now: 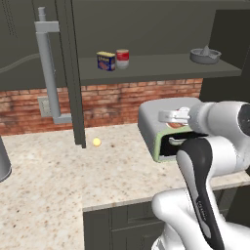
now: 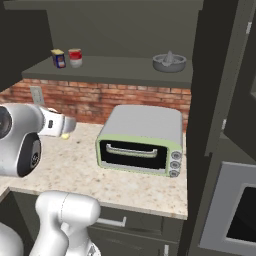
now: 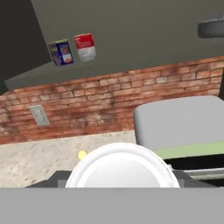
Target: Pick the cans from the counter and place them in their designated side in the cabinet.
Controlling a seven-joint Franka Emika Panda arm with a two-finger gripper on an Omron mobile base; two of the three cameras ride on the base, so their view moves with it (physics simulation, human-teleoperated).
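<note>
Jaws: closed around a white-rimmed can [image 3: 122, 166], its top close under the hand camera.
Shelf can: silver-and-red can [image 1: 122, 58] on the cabinet [image 1: 161, 66] shelf, just beside blue tin [image 1: 106, 61].
Risk: I judge a careless placement could topple that neighbouring pair.
Toaster oven [image 2: 140, 137]: on the counter [image 1: 44, 190], near the arm's sweep.

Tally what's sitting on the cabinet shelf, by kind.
Red-and-white upright cans: 1
Blue-and-yellow rectangular tins: 1
Grey round juicers with a centre cone: 1
Total: 3
</note>
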